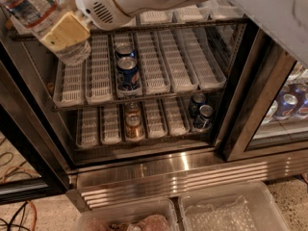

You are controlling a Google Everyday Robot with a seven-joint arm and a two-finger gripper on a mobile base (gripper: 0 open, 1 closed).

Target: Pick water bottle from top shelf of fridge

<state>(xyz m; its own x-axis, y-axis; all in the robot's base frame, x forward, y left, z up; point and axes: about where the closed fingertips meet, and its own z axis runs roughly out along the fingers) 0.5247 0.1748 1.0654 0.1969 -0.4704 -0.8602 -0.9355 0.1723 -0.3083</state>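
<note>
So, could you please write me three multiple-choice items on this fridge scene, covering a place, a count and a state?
1. Where is the water bottle? A) upper left, in the end effector B) lower right C) bottom centre
2. How many blue cans stand on the middle rack? A) none B) two C) five
3. How does the bottle sit? A) upright B) tilted C) lying flat

1 A, a tan finger pad presses its side; 2 B, both share one lane; 3 B, its top leans toward the upper left.
</note>
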